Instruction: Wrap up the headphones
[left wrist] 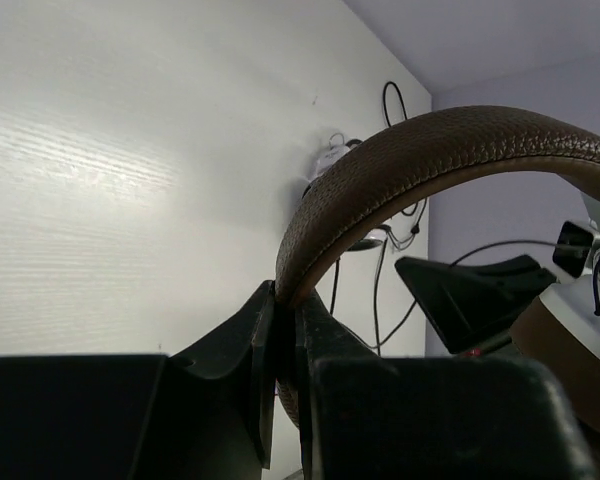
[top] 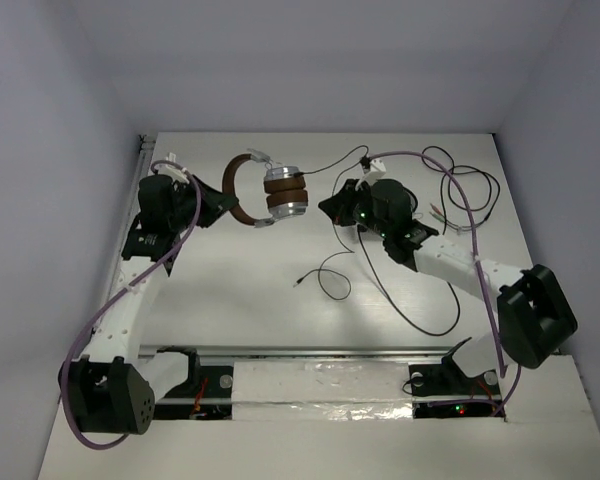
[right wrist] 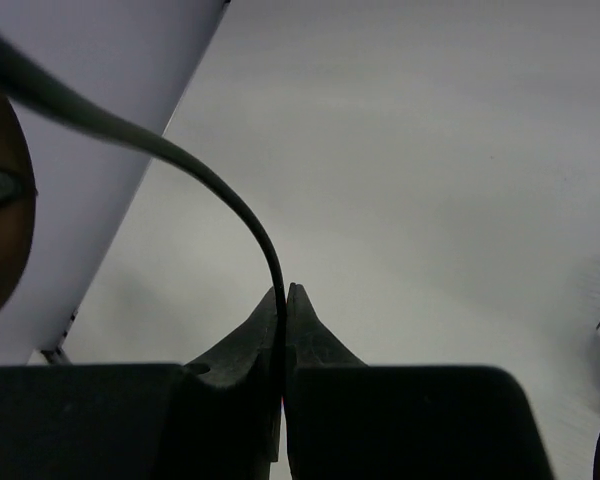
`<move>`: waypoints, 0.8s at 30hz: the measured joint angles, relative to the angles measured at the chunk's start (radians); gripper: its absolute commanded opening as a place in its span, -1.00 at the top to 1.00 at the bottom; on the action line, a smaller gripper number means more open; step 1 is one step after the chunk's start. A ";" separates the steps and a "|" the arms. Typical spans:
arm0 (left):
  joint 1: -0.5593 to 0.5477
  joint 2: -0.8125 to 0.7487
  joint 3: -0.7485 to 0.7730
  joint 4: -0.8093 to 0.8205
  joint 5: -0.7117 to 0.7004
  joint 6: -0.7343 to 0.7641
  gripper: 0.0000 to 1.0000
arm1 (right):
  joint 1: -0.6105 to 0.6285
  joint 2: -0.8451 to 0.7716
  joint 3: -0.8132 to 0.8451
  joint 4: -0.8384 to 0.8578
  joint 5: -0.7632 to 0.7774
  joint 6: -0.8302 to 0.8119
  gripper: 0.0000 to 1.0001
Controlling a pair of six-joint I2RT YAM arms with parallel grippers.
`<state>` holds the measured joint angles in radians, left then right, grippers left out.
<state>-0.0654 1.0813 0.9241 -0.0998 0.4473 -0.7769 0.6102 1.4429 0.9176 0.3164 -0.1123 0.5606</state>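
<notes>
The headphones point(top: 280, 192) have a brown headband point(top: 234, 190), silver earcups and brown pads, and are held above the table at the back centre. My left gripper point(top: 223, 203) is shut on the headband point(left wrist: 400, 160), which arches up from between its fingers in the left wrist view. My right gripper point(top: 332, 205) is shut on the thin black cable point(right wrist: 230, 205), which curves up and left out of the jaws. The cable point(top: 332, 272) loops down onto the table, its plug end near the middle.
A tangle of other wires point(top: 465, 195) lies at the back right of the white table point(top: 260, 300). Purple arm cables point(top: 450, 180) drape over both arms. Walls close in the table on the left, back and right.
</notes>
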 measured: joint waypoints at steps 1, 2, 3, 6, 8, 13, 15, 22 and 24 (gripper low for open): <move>0.000 -0.005 -0.028 0.015 0.006 -0.019 1.00 | 0.000 0.019 0.027 -0.014 0.003 -0.004 1.00; 0.000 -0.011 -0.056 0.036 0.013 -0.047 1.00 | 0.000 0.040 0.048 -0.025 0.004 -0.006 1.00; 0.000 -0.018 -0.081 0.062 0.019 -0.076 1.00 | 0.000 0.069 0.068 -0.032 0.002 -0.005 1.00; -0.018 -0.042 -0.132 0.149 0.009 -0.172 1.00 | 0.018 0.167 0.111 -0.050 0.001 0.005 1.00; -0.039 -0.067 -0.165 0.223 -0.021 -0.243 1.00 | 0.059 0.230 0.123 -0.074 0.006 0.010 1.00; -0.069 -0.097 -0.231 0.399 -0.116 -0.403 1.00 | 0.231 0.311 0.124 -0.139 0.016 0.023 1.00; -0.072 -0.097 -0.254 0.438 -0.169 -0.444 1.00 | 0.303 0.311 0.124 -0.147 0.027 0.031 1.00; -0.130 -0.101 -0.280 0.441 -0.402 -0.460 1.00 | 0.460 0.257 0.125 -0.185 0.111 0.043 1.00; -0.164 -0.112 -0.280 0.412 -0.484 -0.425 1.00 | 0.481 0.243 0.125 -0.209 0.137 0.047 1.00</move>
<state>-0.2291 0.9691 0.6445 0.3126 -0.0372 -1.2015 1.0916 1.6859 1.0428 0.1078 0.0242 0.6075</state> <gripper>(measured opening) 0.054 0.033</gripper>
